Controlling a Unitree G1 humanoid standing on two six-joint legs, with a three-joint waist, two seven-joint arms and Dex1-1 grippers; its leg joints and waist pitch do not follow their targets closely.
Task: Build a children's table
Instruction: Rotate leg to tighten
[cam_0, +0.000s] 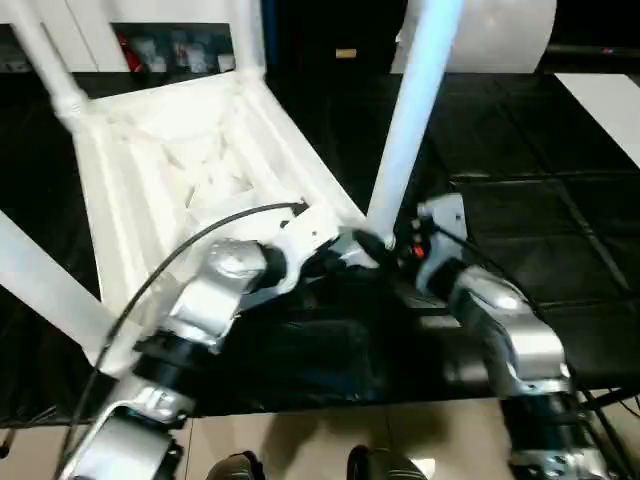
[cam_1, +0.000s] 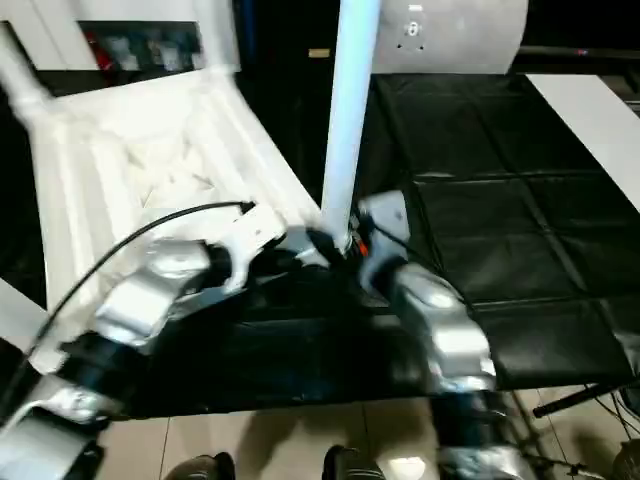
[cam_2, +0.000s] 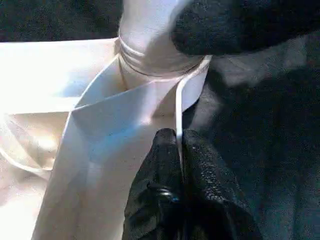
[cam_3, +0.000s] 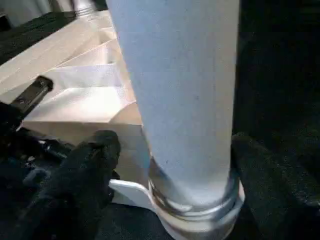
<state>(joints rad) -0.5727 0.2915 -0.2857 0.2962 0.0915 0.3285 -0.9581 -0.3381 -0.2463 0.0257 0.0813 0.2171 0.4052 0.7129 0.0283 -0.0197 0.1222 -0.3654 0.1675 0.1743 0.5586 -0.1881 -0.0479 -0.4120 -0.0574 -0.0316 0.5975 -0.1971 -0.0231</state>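
Left gripper (cam_2: 177, 150): fingers pressed together on the thin rim wall of the table top (cam_0: 180, 170), right beside the near corner socket (cam_2: 160, 65). So it's pinching the skirt edge, steadying the top. The top lies underside up, ribs showing, spreading away from that hand toward the far left.

Leg (cam_0: 410, 110): stands upright in that corner socket, just past the left fingertips and between the right gripper's (cam_3: 165, 165) fingers. Three more legs already stand at the other corners, well apart from either hand.

Right gripper: jaws stand wide around the leg base, one finger (cam_3: 85, 165) clear of the leg on one side, the other close on the far side. Not gripping anything as far as I can see.

Handling, my read:
- Hollow moulded plastic, light. The top will slide on the black mat (cam_0: 540, 230) if pushed sideways, hence the rim pinch.
- Rim wall is thin and will flex; grip near the corner, where the socket stiffens it.
- Leg is smooth, tapered, slippery. Take it low, just above the collar at the socket. High up gives leverage that could tip it or stress the socket.

Writing: no brand, label or text legible anywhere.
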